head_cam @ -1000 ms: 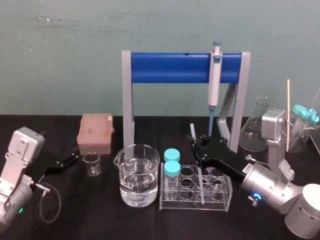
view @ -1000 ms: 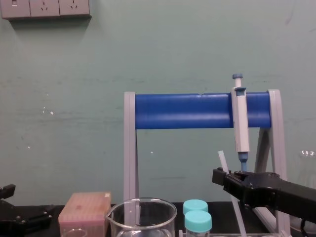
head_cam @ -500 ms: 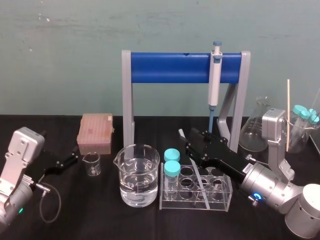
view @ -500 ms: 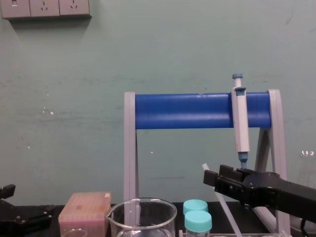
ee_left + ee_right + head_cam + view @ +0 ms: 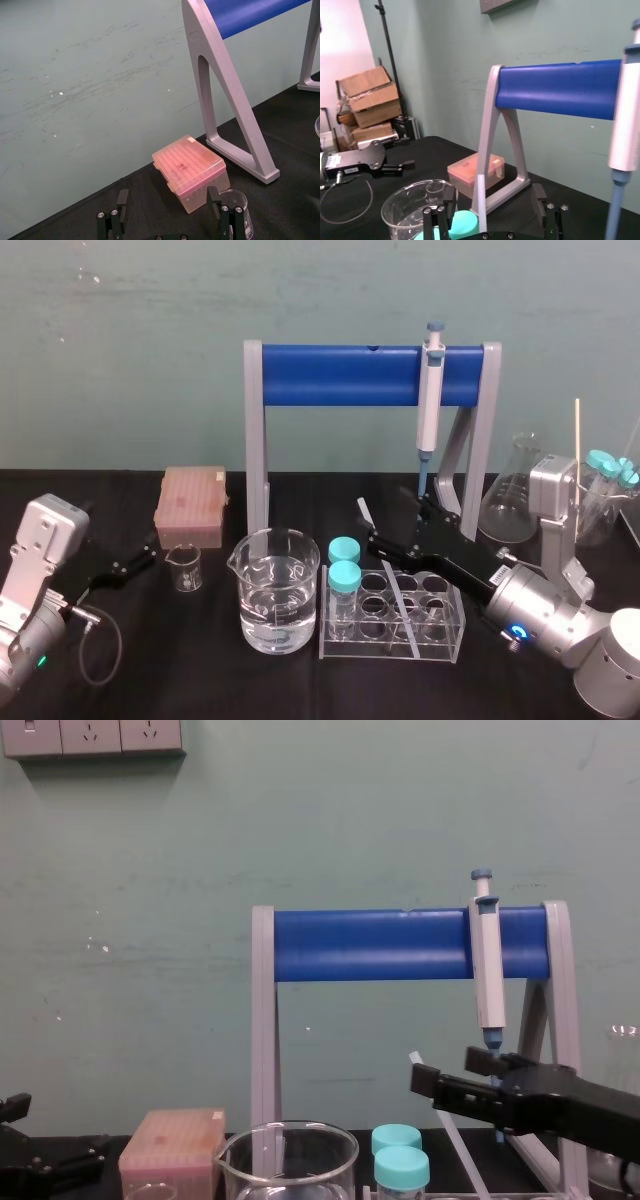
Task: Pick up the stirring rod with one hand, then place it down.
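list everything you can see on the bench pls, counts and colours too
stirring rod: 1, translucent white, leaning in the rack
rack: 1, clear, centre front
rack tubes: 2, teal caps, rack's left end
large beaker: 1, clear, holding clear liquid, left of the rack
small beaker: 1, clear, in front of the tip box
tip box: 1, pink, rear left
stand: 1, blue bar on grey legs, rear centre
pipette: 1, grey-white with blue tip, hanging on the stand
flask: 1, clear, rear right
far tubes: 3, teal caps, right edge
stick: 1, tan, upright, right
left gripper: 1, black, open, parked at left
right gripper: 1, black, open, above the rack
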### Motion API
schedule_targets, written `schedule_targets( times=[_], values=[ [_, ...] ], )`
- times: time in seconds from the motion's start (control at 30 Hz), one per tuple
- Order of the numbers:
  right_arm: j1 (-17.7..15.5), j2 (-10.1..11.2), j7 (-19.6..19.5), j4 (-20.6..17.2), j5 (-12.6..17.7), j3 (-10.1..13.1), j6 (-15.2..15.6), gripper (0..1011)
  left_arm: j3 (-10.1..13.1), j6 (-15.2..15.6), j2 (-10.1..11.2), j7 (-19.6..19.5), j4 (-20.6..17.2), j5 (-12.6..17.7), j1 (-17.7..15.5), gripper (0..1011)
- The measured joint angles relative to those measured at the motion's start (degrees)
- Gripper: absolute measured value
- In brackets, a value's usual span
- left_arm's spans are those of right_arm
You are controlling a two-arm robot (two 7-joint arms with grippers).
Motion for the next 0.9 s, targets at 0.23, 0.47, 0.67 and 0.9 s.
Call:
schedule_targets(
  times=[0.23,0.47,0.67,0.9],
  values=[
    [-3.81,2.72,-2.35,-4.89,-0.15,1.88,1.4,1004,0.0,0.0,0.0,0.0,0.0,0.0,0.0,1000],
    [-10.29,5.74,-11.54,-10.71,-2.2,7.47,2.83,1004,0.0,0.0,0.0,0.0,0.0,0.0,0.0,1000],
    [-11.28,3.79,-28.65,-10.12,-10.56,11.06,6.88,1004,0.0,0.0,0.0,0.0,0.0,0.0,0.0,1000],
    [-9.7,2.04,-35.08,-7.98,-14.18,11.71,11.19,1004,0.0,0.0,0.0,0.0,0.0,0.0,0.0,1000]
  ],
)
